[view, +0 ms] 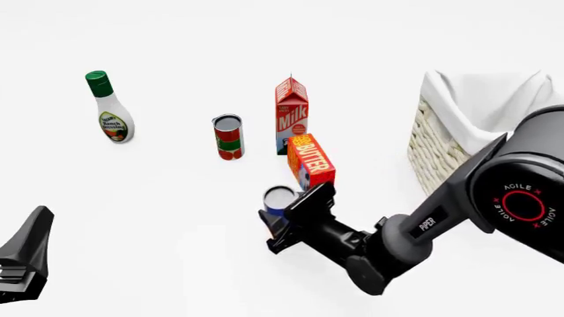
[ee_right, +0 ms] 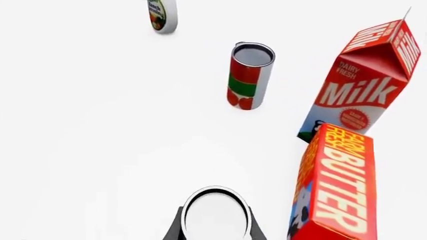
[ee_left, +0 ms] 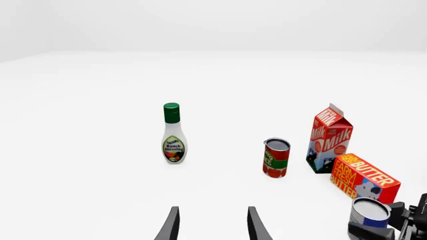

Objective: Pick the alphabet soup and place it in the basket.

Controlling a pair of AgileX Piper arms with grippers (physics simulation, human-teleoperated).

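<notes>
Nearest the front camera, the left gripper (view: 25,254) hangs low at the left over the white counter (view: 158,218), its fingers (ee_left: 170,227) spread with nothing between them. Further in, the right gripper (view: 286,221) reaches from the right, its fingers (ee_right: 175,229) pinching the alphabet soup (view: 279,199) on both sides; the can stands upright on the counter just in front of the butter box (view: 311,160). Behind the box stands the milk carton (view: 292,115), with a red-and-green can (view: 228,137) to its left. Farthest left is the ranch dressing bottle (view: 110,109). The basket (view: 458,132) sits at the far right, well apart from the soup.
</notes>
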